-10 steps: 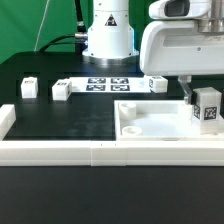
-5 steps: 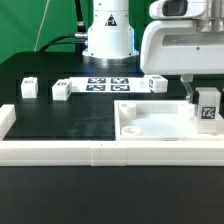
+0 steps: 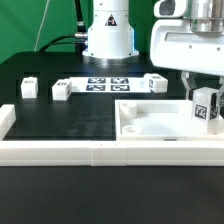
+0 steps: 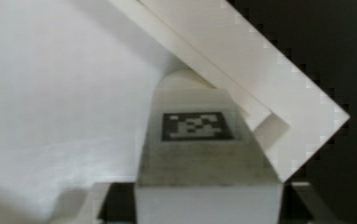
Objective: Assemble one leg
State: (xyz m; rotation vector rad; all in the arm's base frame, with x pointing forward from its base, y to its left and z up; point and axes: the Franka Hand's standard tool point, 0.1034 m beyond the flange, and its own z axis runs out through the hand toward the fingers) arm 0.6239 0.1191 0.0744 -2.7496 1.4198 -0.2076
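Note:
My gripper (image 3: 204, 100) is shut on a leg (image 3: 206, 108), a small white block with a black-and-white tag. It holds the leg upright over the near right corner of the large white square panel (image 3: 150, 128). In the wrist view the leg (image 4: 200, 140) fills the space between my fingers (image 4: 125, 205), with its tag facing the camera and the panel's raised rim (image 4: 246, 60) running beside it. Three more legs lie on the table: one at the exterior view's far left (image 3: 29, 87), one beside it (image 3: 62, 90), one at the back (image 3: 153, 83).
The marker board (image 3: 104, 84) lies at the back in front of the arm's base (image 3: 106, 35). A long white rail (image 3: 90, 152) runs along the table's front edge, with a raised end (image 3: 5, 122) at the exterior view's left.
My gripper with the leg has turned in place over the panel's corner. Nothing else has moved.

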